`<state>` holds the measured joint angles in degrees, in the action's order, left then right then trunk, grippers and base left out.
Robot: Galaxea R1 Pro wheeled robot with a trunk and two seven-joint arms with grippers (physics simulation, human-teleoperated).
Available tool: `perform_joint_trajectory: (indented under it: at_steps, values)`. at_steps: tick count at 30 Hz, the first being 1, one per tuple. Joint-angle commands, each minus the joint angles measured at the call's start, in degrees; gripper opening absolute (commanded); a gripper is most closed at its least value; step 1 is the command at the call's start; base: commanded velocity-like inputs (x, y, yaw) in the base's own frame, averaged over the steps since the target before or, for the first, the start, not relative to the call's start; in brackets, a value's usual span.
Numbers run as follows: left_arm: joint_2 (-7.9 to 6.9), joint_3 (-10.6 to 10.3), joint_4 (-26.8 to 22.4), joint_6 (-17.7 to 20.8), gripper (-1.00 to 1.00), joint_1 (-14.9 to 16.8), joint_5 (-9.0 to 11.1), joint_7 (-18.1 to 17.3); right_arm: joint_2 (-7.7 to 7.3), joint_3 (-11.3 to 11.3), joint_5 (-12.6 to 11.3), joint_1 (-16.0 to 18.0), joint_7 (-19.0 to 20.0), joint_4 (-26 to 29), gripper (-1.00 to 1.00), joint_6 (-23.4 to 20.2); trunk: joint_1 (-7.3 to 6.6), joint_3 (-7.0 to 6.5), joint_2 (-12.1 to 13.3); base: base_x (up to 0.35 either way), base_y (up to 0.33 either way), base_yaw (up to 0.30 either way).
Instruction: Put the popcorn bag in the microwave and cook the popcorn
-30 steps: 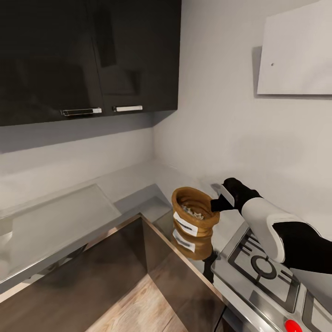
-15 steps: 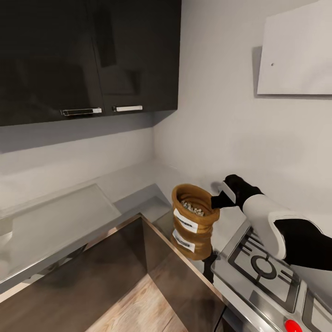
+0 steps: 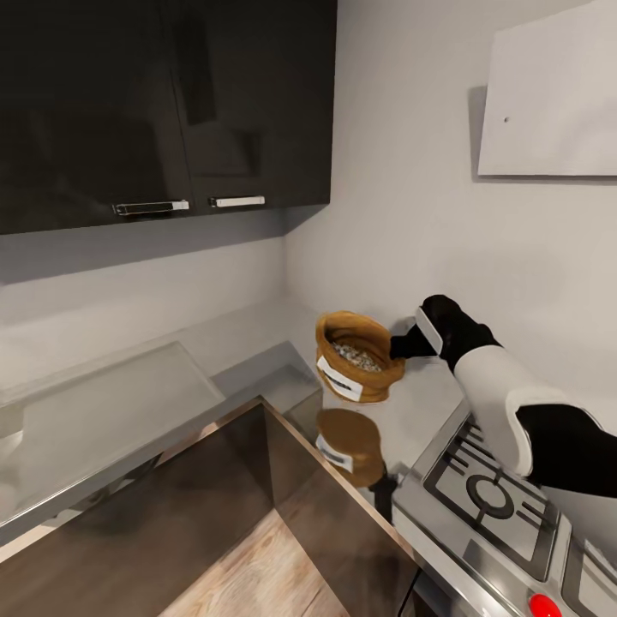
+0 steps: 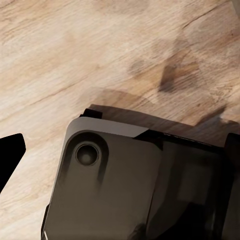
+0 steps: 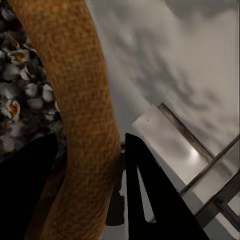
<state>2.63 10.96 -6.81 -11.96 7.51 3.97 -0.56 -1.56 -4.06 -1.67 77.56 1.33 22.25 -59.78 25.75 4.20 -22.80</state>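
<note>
Tan paper is all the right gripper (image 3: 410, 344) pinches, 1 rim fold of the popcorn bag (image 3: 353, 360) hanging tilted above the countertop (image 3: 111, 411) near its inner corner, so a slip or jolt could spill kernels beside the hob (image 3: 493, 497).

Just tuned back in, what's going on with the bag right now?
The right gripper is shut on the rim of the popcorn bag, one finger inside the mouth and one outside. The bag hangs tilted in the air above the shiny countertop, apart from its reflection below, beside the gas hob. It is open at the top with kernels showing inside.
</note>
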Motion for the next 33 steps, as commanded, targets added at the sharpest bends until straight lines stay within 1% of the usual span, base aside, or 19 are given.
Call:
perform_joint_trajectory:
  at_steps: [1,4,7,30,32,33]
  values:
    - [0.01,0.0,0.0,-0.2,1.00,0.1,0.4,-0.1,-0.04,-0.4,-0.2,0.6,0.2,0.1,-1.00,-0.2,0.04,0.13,-0.1,0.000,0.000,0.000]
    - [0.07,-0.1,0.0,-0.2,1.00,0.1,0.4,0.0,-0.02,-0.4,-0.1,1.5,0.2,0.1,-1.00,-0.2,0.04,0.13,-0.1,0.000,0.000,0.000]
    - [0.18,-0.1,0.0,-0.2,1.00,0.1,0.2,-0.1,-0.09,-0.4,-0.1,1.6,0.2,0.1,-1.00,-0.2,0.04,0.13,-0.1,-0.087,0.000,0.000]
    - [-0.09,-0.1,0.1,-0.2,1.00,-1.0,0.2,-0.1,-0.23,-0.4,-0.1,1.5,0.1,-0.2,-1.00,-0.2,0.04,0.13,-0.1,-0.337,0.000,0.000]
    - [-0.08,-0.1,0.1,-0.2,1.00,-1.0,0.2,-0.1,-0.32,0.0,-0.1,1.6,-0.1,-0.2,-1.00,-0.2,0.04,0.13,-0.1,-0.090,0.000,-0.023]
    - [-0.08,-0.1,0.1,-0.2,1.00,-1.0,0.2,-0.1,-0.38,1.1,-0.1,1.6,-0.2,-0.2,-1.00,-0.2,0.04,0.13,-0.1,-0.036,0.000,-0.149]
